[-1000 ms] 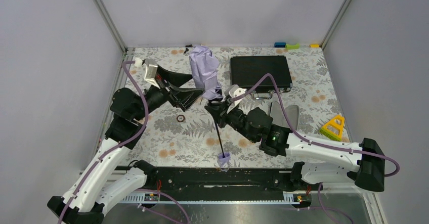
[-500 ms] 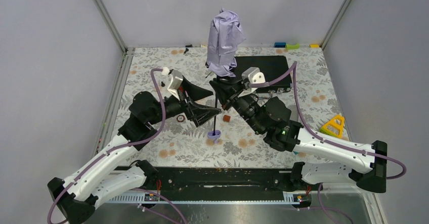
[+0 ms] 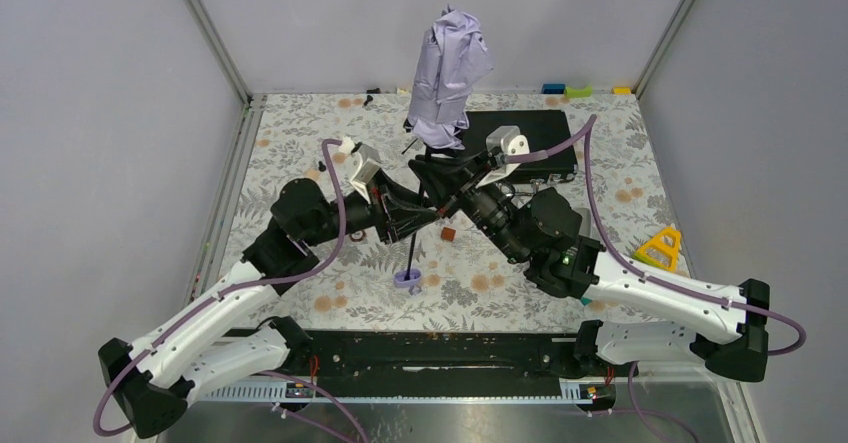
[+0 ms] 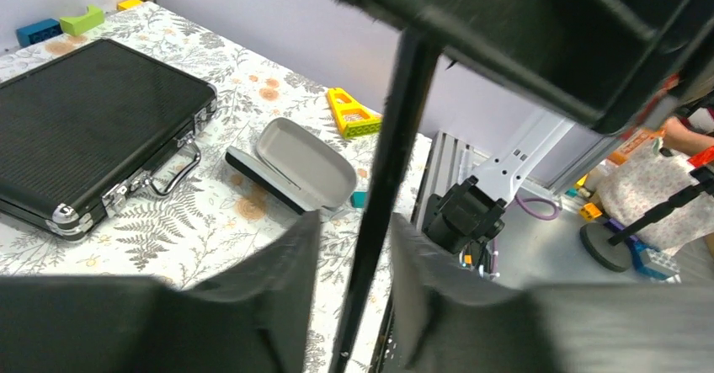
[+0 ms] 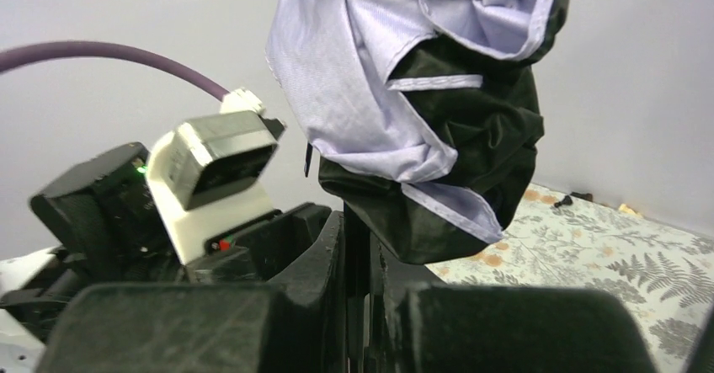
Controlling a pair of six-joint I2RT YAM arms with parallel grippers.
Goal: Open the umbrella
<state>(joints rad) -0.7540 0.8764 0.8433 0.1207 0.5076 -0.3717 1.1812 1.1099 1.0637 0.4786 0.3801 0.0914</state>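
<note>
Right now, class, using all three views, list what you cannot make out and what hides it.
Top view: the open case is hidden behind the right arm.
Top view: the small brown thing is too small to name.
Right wrist view: the top of the umbrella is cut off by the upper edge.
Left wrist view: its shaft runs off the bottom edge, handle unseen.

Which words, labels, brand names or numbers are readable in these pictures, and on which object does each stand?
None: no readable text in any view. The umbrella, the black briefcase and the open oval case show no visible lettering.
</note>
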